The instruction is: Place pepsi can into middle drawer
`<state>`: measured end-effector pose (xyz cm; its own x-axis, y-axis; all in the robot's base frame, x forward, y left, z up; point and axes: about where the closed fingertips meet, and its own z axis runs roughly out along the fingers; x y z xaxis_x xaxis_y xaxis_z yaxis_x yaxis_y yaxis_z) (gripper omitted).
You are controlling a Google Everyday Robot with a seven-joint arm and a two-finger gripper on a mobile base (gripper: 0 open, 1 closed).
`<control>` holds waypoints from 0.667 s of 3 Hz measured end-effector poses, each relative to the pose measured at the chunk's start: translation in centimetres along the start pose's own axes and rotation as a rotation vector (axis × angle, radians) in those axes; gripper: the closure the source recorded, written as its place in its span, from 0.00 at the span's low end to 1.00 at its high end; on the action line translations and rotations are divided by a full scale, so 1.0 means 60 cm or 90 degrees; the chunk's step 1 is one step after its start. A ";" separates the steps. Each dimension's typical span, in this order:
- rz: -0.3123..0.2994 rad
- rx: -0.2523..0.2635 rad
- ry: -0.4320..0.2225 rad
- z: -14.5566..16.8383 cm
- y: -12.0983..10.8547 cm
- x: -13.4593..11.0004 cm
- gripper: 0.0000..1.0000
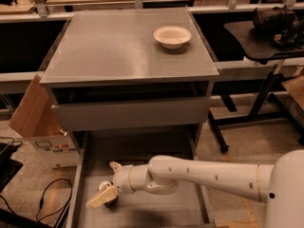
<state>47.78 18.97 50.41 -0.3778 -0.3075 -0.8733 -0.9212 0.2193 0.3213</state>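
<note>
Reaches low into the middle drawer (152, 211) with the gripper (108, 183), near the drawer's left wall, fingers spread apart. Straddles the pepsi can (110, 201), set on the drawer floor between them. Above the drawer, on the cabinet top, a bowl (172, 36).

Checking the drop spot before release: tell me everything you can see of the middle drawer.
The middle drawer is pulled out low on the cabinet, below a plain grey front panel. It looks like grey metal: flat floor, low thin side walls, nearly cabinet-wide. The gripper sits low over its front left part, its arm reaching in from the right. Contact with the floor is hidden.
</note>
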 end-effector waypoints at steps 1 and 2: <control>0.091 0.000 0.065 -0.075 0.041 -0.061 0.00; 0.068 0.075 0.073 -0.153 0.060 -0.123 0.00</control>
<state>46.42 13.51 61.40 -0.4865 -0.3783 -0.7875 -0.8609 0.3609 0.3586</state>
